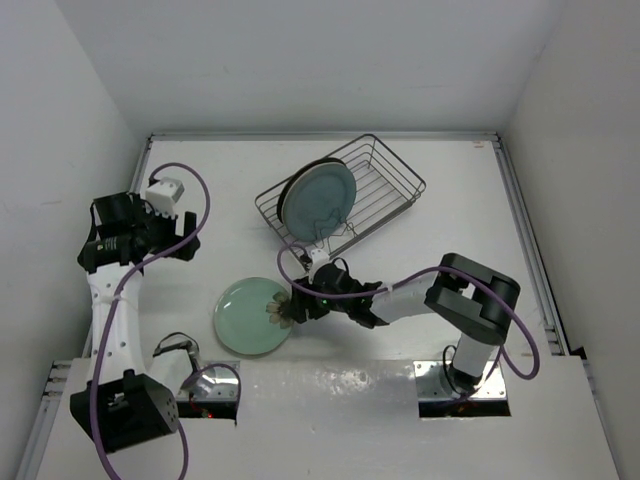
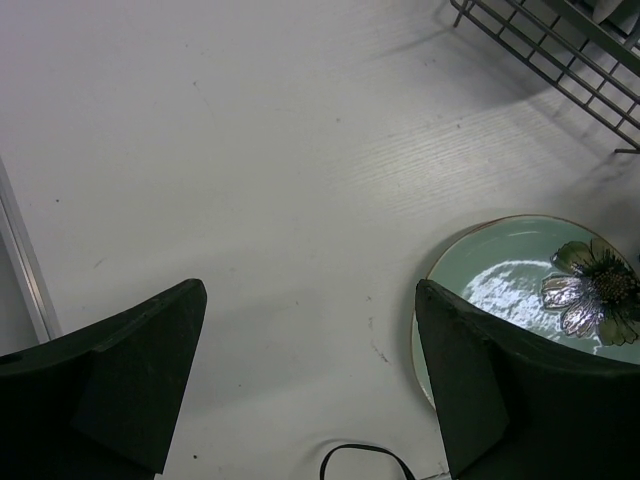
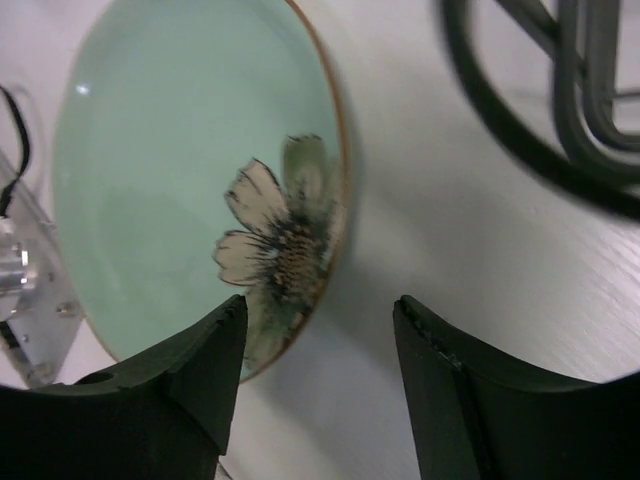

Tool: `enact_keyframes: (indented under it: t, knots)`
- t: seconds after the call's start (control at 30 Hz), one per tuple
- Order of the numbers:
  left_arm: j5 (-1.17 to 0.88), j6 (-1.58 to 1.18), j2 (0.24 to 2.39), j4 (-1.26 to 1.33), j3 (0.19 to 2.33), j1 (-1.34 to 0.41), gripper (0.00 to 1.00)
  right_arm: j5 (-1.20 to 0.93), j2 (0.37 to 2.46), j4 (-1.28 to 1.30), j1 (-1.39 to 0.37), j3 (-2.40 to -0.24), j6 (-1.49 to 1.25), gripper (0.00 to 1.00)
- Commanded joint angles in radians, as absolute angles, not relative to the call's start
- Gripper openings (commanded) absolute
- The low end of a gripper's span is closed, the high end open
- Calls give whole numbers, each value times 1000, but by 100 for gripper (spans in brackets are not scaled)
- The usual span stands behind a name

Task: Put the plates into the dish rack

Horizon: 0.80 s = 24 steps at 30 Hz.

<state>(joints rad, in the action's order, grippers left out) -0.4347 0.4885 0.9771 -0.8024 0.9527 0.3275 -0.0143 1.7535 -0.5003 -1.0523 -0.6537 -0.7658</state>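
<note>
Your right gripper point(image 3: 318, 372) sits low at the right rim of the green plate point(image 3: 180, 170). The plate lies flat on the table point(image 1: 200, 170), just on the near side of the dish rack point(image 1: 395, 185). The fingers are apart, one over the painted flower and the other over bare table, so the rim runs between them and nothing is gripped yet. I cannot tell whether the inner finger touches the glaze.

Because the plate lies flat, you will probably need the outer finger down against the table and under the lip before you close. Take a deep bite, well onto the flower. A glazed plate held by one edge is likely to swing or slip. Lift the right side first and let the plate tip toward upright as it rises, rather than dragging it.

Plates point(image 1: 318, 197) already stand on edge at the left end of the rack, two as far as I can tell. The dividers to their right show no plate. Aim for the next slot beside them, with the plate parallel to them and its rim going down first, and go in slowly so you do not knock them over.

Mind the purple cable point(image 1: 285, 262) looping between the plate and the rack.

Your left gripper point(image 2: 310, 395) hangs over the table to the left of the plate, fingers wide apart and holding nothing. From there it could steady the left rim if the plate slides.
</note>
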Motion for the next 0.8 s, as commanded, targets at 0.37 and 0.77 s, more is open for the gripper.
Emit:
enact_keyframes:
  t: [0.37,0.77]
  knots:
    - [-494,508,928,-753,948,333,83,94,1835,-597,-1115,-657,-864,56]
    - [-525,514,911,-752,965,333,83,89,1905,-581,-1115,-684,-862,0]
